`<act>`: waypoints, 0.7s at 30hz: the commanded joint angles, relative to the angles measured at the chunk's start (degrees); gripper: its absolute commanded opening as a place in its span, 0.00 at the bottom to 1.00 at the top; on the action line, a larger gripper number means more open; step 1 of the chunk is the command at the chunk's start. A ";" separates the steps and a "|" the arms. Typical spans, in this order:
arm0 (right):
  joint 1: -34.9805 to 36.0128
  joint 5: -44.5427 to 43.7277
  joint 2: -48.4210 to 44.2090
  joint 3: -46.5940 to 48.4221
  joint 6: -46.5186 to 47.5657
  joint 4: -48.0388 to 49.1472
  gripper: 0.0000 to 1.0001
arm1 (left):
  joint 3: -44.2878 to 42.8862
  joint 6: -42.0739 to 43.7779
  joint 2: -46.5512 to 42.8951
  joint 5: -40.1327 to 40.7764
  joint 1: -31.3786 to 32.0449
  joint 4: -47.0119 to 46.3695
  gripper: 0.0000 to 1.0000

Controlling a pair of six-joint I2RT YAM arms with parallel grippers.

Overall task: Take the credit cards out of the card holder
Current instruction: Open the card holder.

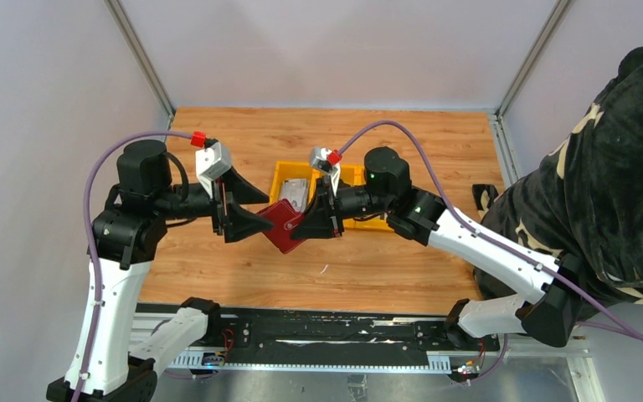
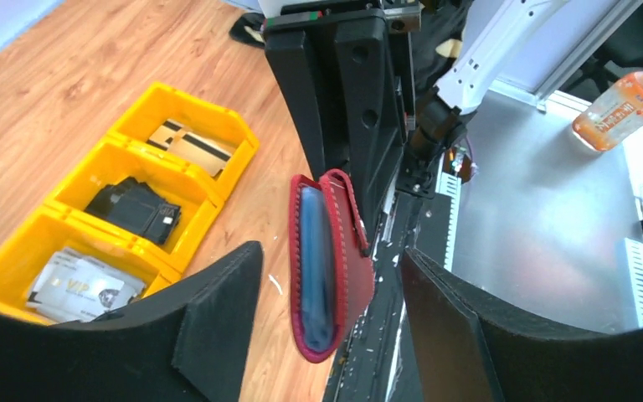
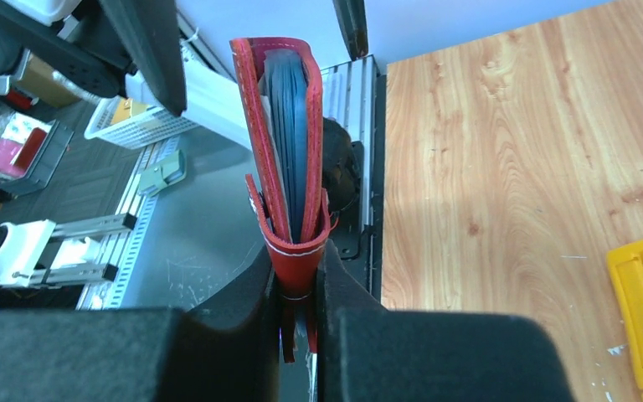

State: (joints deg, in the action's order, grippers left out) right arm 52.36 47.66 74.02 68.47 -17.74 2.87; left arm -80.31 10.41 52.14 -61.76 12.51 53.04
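Observation:
The dark red card holder (image 1: pixel 283 224) hangs in the air between my two grippers, folded nearly closed. My right gripper (image 3: pixel 300 276) is shut on its lower edge (image 3: pixel 289 167). My left gripper (image 2: pixel 328 289) stands open, with its fingers (image 2: pixel 218 310) on either side of the holder's free end (image 2: pixel 347 251) and apart from it. Blue-grey layers show between the red covers; I cannot tell cards from lining there. Credit cards lie in the yellow bin: a silver one (image 2: pixel 79 285), dark ones (image 2: pixel 134 209) and a beige one (image 2: pixel 188 142).
The yellow three-compartment bin (image 1: pixel 289 170) stands on the wooden table just behind the grippers. A person in a dark patterned garment (image 1: pixel 611 176) is at the right edge. Off the table's near side, an orange bottle (image 2: pixel 624 105) stands on the metal floor.

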 commanded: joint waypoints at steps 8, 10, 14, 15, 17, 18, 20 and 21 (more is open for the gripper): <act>0.28 3.34 -2.44 2.08 8.43 -5.45 0.00 | 4.29 -17.05 1.27 -3.07 0.01 -8.78 0.56; 0.29 1.57 -1.22 3.27 8.92 -6.57 0.00 | 5.75 -17.29 0.18 -2.90 0.01 -8.92 0.56; 0.29 -1.24 1.15 6.02 10.14 -9.12 0.00 | 8.53 -18.21 -1.60 -3.40 0.03 -9.03 0.56; 0.29 -1.47 1.39 6.28 10.43 -9.44 0.00 | 9.04 -18.11 -2.05 -3.41 0.05 -9.05 0.56; 0.29 -1.36 1.56 6.66 10.78 -9.51 0.00 | 9.85 -17.30 -2.97 -3.49 0.01 -9.05 0.53; 0.29 -1.00 1.57 6.74 10.90 -9.67 0.01 | 9.96 -16.53 -3.27 -3.39 0.05 -9.01 0.48; 0.29 -1.22 1.61 7.24 11.63 -10.68 0.09 | 9.61 -15.36 -3.45 -1.83 0.01 -9.19 0.31; 0.29 -2.13 1.57 7.45 11.93 -11.36 0.19 | 9.38 -14.94 -3.37 -0.56 0.05 -9.48 0.23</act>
State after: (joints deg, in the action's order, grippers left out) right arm 52.36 47.05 75.59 72.77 -8.21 -6.24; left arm -70.43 -5.76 49.63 -63.99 12.51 45.12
